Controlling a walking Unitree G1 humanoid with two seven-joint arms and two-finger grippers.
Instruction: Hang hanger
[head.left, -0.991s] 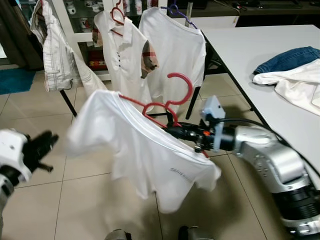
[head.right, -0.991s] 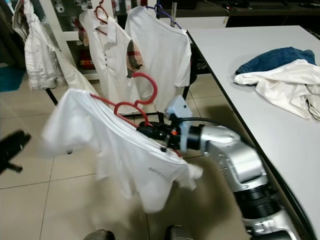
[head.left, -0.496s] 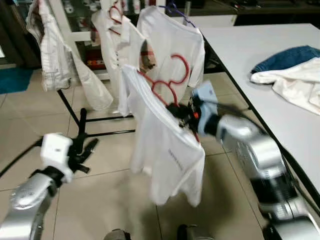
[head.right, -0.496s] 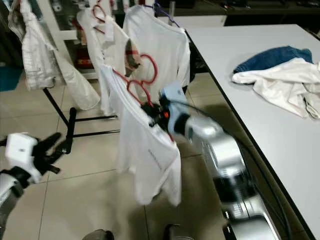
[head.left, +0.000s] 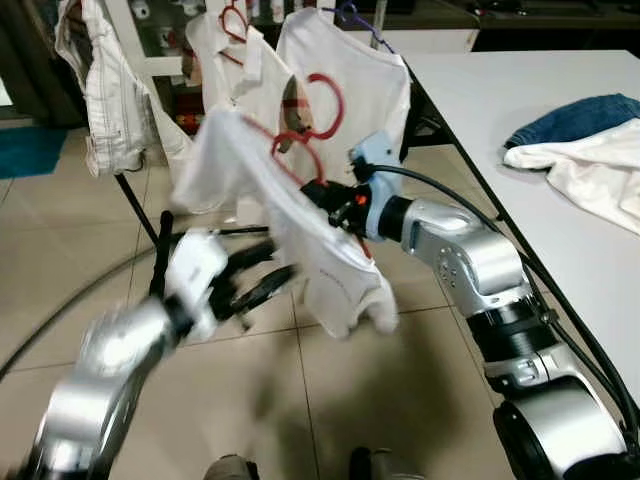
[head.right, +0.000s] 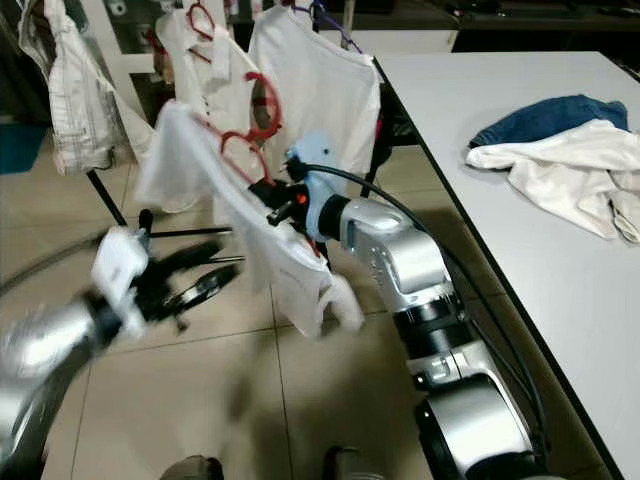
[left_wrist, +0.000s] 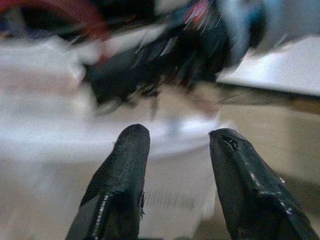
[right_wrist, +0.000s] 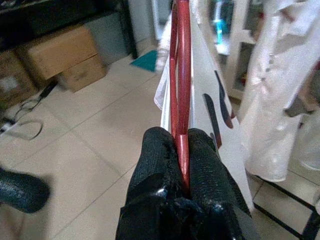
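Left claw (head.left: 262, 283), blurred, fingers spread wide and holding nothing, sits low and just left of the white shirt (head.left: 320, 250), likely to take hold near the right claw. Right claw (head.left: 318, 193) is clamped tight on the red hanger (head.left: 312, 112), hook up and aimed at the far rack (head.left: 140, 215) for hanging. Shirt print is too blurred to read. Right: clothes pile (head.left: 585, 150) on counter (head.left: 500, 85).

Right gripper (head.left: 318, 193) clamped on red hanger (head.left: 312, 118) with white shirt (head.left: 290, 215), left gripper (head.left: 262, 276) blurred, fingers apart just below, clothes rack (head.left: 160, 235) behind
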